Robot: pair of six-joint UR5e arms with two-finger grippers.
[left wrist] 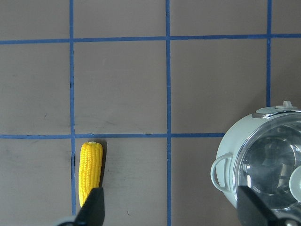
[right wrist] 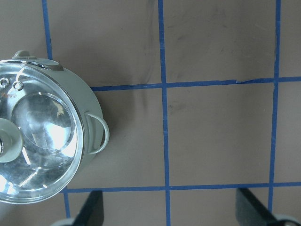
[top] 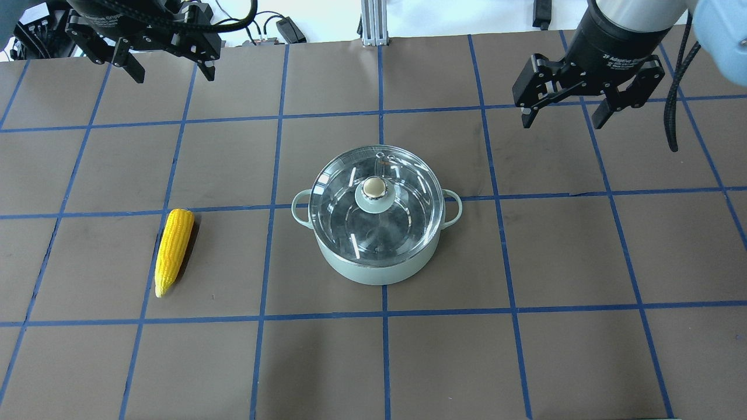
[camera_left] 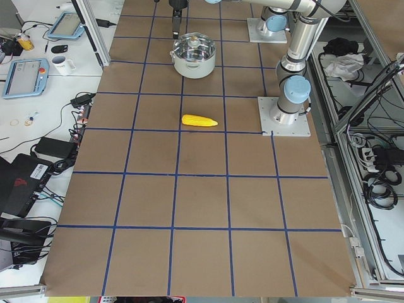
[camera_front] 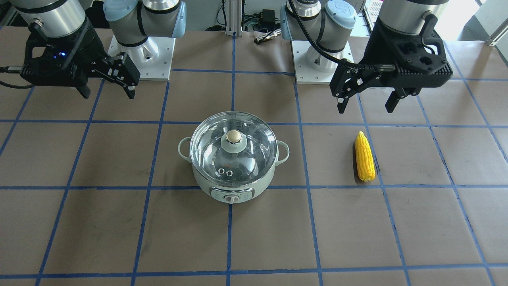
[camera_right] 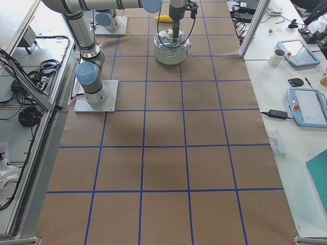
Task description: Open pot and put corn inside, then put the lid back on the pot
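The pale mint-green pot stands at the table's middle with the glass lid seated on it, beige knob up; both also show in the overhead view, pot and lid. The yellow corn lies on the table to the robot's left of the pot, also in the overhead view and the left wrist view. My left gripper is open and empty, in the air behind the corn. My right gripper is open and empty, high and well away from the pot.
The table is brown paper with blue tape grid lines. The arm bases stand on white plates at the robot's edge. Tablets, a mug and cables lie on side benches off the table.
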